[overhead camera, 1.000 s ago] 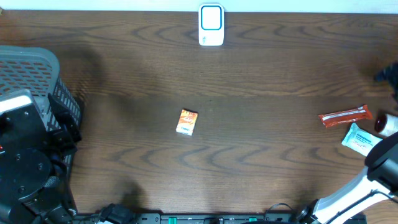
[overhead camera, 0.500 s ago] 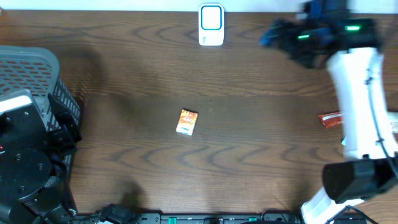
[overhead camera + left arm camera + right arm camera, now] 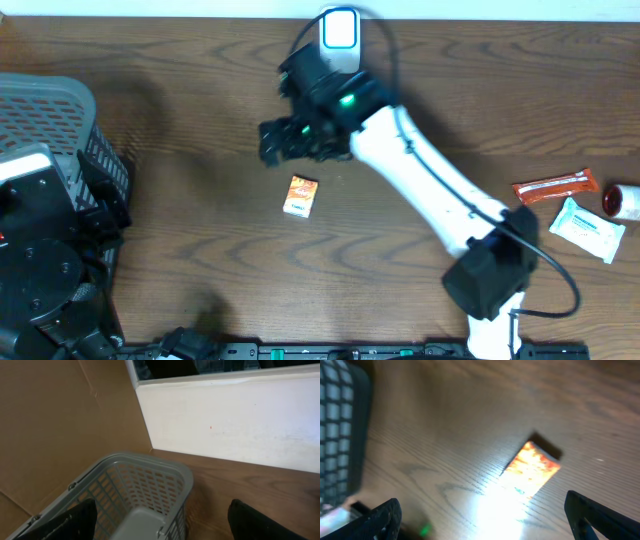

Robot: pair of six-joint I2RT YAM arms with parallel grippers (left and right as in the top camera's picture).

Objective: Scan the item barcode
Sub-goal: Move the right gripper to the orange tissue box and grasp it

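Note:
The item, a small orange box (image 3: 300, 196), lies flat in the middle of the wooden table. In the right wrist view the orange box (image 3: 532, 467) shows blurred and brightly lit on the wood. My right gripper (image 3: 275, 140) hangs just behind and left of it, above the table. Seen from the wrist, the right gripper (image 3: 485, 525) stands open and holds nothing, with the box ahead of its fingertips (image 3: 385, 517). The white scanner (image 3: 340, 40) stands at the back edge. My left gripper (image 3: 160, 527) is open above the grey basket (image 3: 140, 485), empty.
The grey basket (image 3: 50, 120) stands at the left edge with the left arm beside it. A red snack bar (image 3: 555, 186), a white packet (image 3: 585, 228) and a red-and-white cylinder (image 3: 625, 200) lie at the right edge. A white wall (image 3: 235, 420) runs behind the table.
My right arm has swung from the right edge, past the back of the table, to the middle by the orange box. The left arm and the box have not moved.

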